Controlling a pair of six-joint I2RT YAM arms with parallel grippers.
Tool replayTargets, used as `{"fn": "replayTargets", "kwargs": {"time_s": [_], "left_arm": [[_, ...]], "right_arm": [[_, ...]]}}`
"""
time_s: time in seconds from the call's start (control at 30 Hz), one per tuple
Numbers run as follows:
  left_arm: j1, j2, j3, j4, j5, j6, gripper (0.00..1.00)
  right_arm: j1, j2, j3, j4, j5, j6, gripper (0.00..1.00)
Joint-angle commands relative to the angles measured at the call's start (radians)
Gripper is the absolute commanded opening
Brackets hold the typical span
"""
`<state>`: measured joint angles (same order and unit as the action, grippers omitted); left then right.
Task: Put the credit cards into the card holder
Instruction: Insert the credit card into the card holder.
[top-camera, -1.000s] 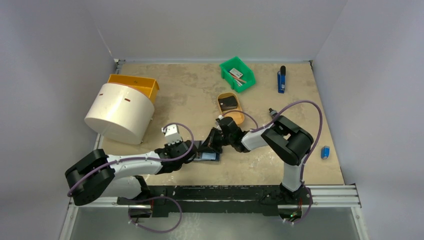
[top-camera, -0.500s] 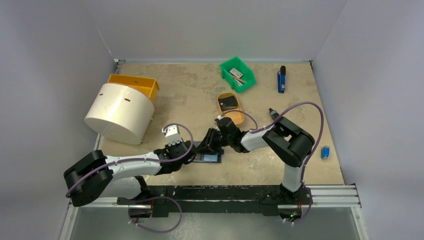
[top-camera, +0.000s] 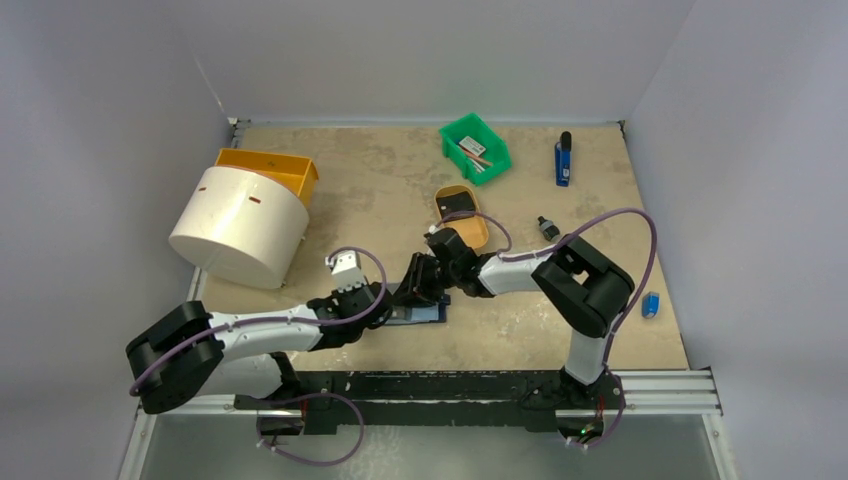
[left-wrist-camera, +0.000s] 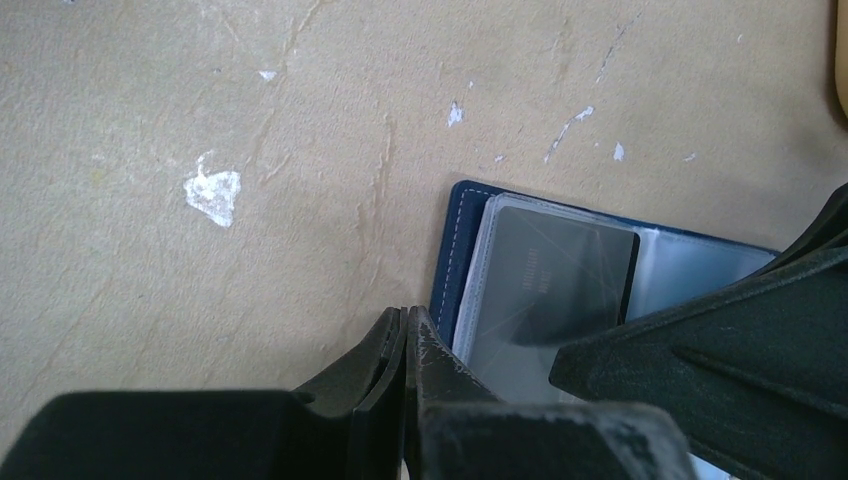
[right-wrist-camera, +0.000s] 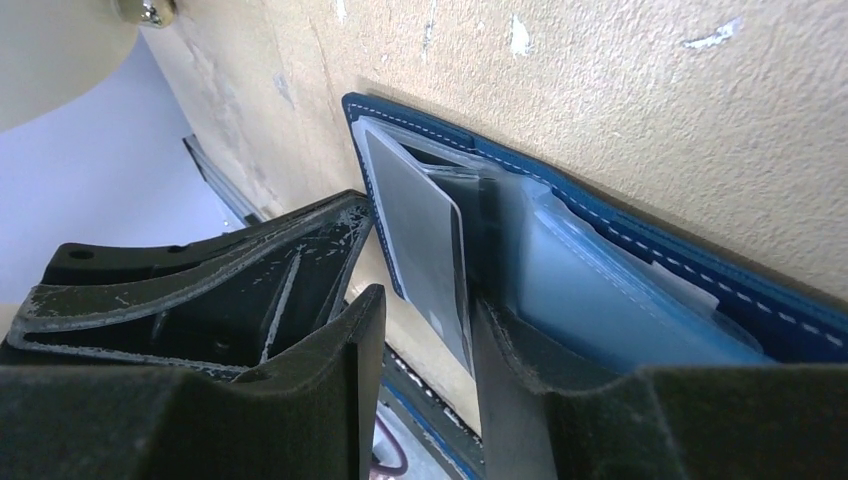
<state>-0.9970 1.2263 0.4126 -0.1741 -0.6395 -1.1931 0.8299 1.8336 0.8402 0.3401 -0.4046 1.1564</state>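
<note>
The navy card holder (top-camera: 428, 314) lies open on the table between the two arms, pale blue lining and clear sleeves up. A grey credit card (left-wrist-camera: 555, 270) sits in the left sleeve. My left gripper (left-wrist-camera: 407, 318) is shut with nothing between its jaws, its tips on the table just beside the holder's left edge (left-wrist-camera: 448, 262). My right gripper (right-wrist-camera: 425, 300) stands open over the holder, and the grey card (right-wrist-camera: 420, 225) leans against the inner face of its right finger (right-wrist-camera: 500, 350). From above, the left gripper (top-camera: 388, 298) and right gripper (top-camera: 415, 288) almost meet.
A tan oval tray (top-camera: 465, 228) sits just behind the right arm. Further back are a green bin (top-camera: 475, 147) and a blue marker (top-camera: 563, 160). A white cylinder (top-camera: 240, 225) and orange bin (top-camera: 270, 168) stand at the left. A small blue object (top-camera: 650, 304) lies at the right.
The right arm has opened its gripper but hardly moved, still beside the tan tray's near end. The left arm and card holder have hardly moved.
</note>
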Motion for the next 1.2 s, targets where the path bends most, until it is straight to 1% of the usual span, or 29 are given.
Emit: {"fn": "replayTargets", "kwargs": {"time_s": [0.0, 0.1, 0.2, 0.27, 0.33, 0.4, 0.47, 0.57, 0.7, 0.93, 1.17], "left_arm": [[-0.011, -0.041, 0.025, -0.078, 0.034, -0.005, 0.0], [-0.011, -0.141, 0.039, -0.155, -0.023, -0.011, 0.0], [-0.011, -0.238, 0.065, -0.212, -0.072, -0.002, 0.0], [-0.011, -0.275, 0.082, -0.205, -0.078, 0.017, 0.0], [-0.011, -0.285, 0.085, -0.149, -0.05, 0.053, 0.0], [-0.009, -0.264, 0.084, -0.081, -0.009, 0.088, 0.0], [-0.006, -0.211, 0.084, -0.023, 0.034, 0.109, 0.0], [-0.006, -0.118, 0.08, 0.039, 0.074, 0.107, 0.0], [0.001, -0.055, 0.051, 0.114, 0.106, 0.097, 0.0], [0.003, -0.001, 0.043, 0.082, 0.065, 0.073, 0.0], [0.004, -0.027, 0.025, 0.084, 0.058, 0.062, 0.0]], "right_arm": [[0.004, -0.027, 0.037, -0.097, 0.049, -0.071, 0.39], [0.005, -0.038, 0.042, -0.133, 0.05, -0.101, 0.39], [0.005, -0.012, 0.072, -0.14, 0.023, -0.122, 0.39], [0.005, 0.001, 0.094, -0.139, 0.028, -0.135, 0.39], [0.005, 0.004, 0.106, -0.14, 0.026, -0.143, 0.39], [0.005, 0.004, 0.115, -0.148, 0.026, -0.152, 0.39], [0.005, 0.005, 0.124, -0.152, 0.027, -0.157, 0.39], [0.006, -0.005, 0.125, -0.159, 0.023, -0.166, 0.4], [0.006, -0.042, 0.116, -0.176, 0.044, -0.184, 0.44], [0.006, -0.093, 0.127, -0.29, 0.113, -0.222, 0.45], [0.005, -0.124, 0.123, -0.33, 0.133, -0.248, 0.46]]}}
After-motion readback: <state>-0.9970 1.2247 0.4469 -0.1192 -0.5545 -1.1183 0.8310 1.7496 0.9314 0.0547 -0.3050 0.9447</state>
